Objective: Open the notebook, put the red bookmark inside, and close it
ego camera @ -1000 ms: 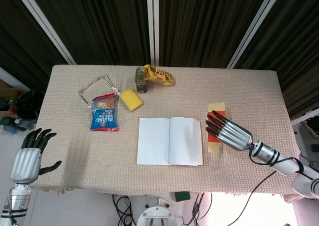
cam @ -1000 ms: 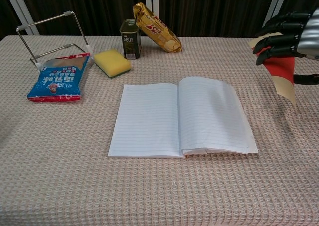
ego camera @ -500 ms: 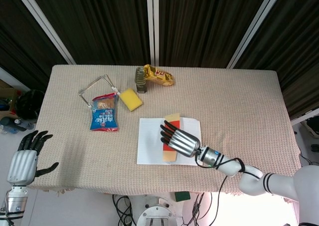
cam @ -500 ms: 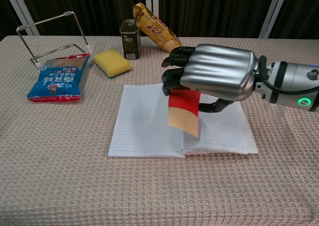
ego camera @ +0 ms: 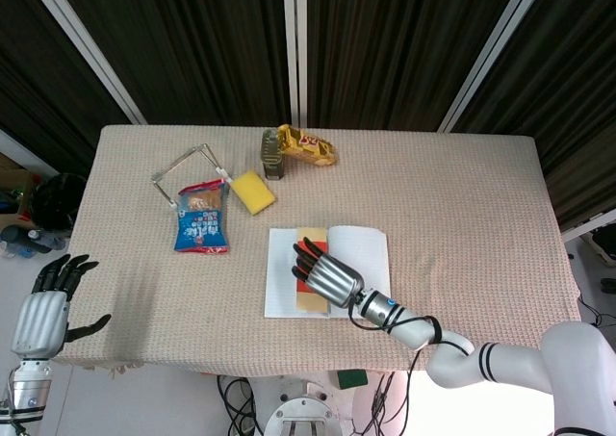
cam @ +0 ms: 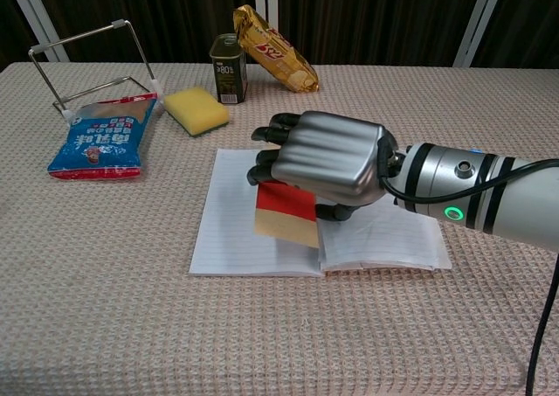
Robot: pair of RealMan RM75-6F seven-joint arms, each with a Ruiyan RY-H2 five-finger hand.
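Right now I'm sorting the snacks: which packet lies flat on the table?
The blue packet, beside the wire stand. The gold packet is propped up against the small can, not flat.

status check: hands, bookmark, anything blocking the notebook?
Right hand holds red bookmark over open notebook, left page. Left hand open, off table's left edge. Nothing on the pages.

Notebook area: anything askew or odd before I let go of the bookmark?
Nothing stands out. The notebook lies open and flat, the right hand holds the red bookmark low over its left page, near the spine. The left hand hangs off the table's left edge, holding nothing.
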